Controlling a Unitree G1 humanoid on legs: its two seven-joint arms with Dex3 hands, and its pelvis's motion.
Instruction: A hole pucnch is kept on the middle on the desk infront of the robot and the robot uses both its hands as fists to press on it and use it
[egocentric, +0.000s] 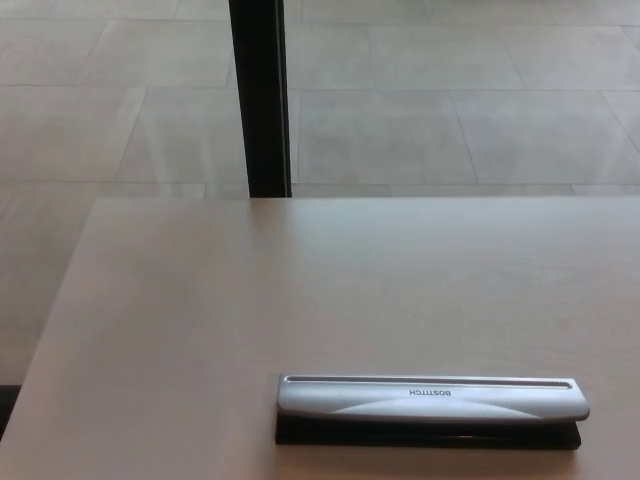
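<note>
A long silver hole punch with a black base lies flat near the front edge of the pale wooden desk. Its length runs left to right, and small lettering shows on its top bar. Nothing touches it. Neither of my hands nor any part of my arms shows in the head view.
A black vertical post stands just behind the desk's far edge, left of centre. Grey tiled floor lies beyond. The desk's left edge runs diagonally down the left side of the picture.
</note>
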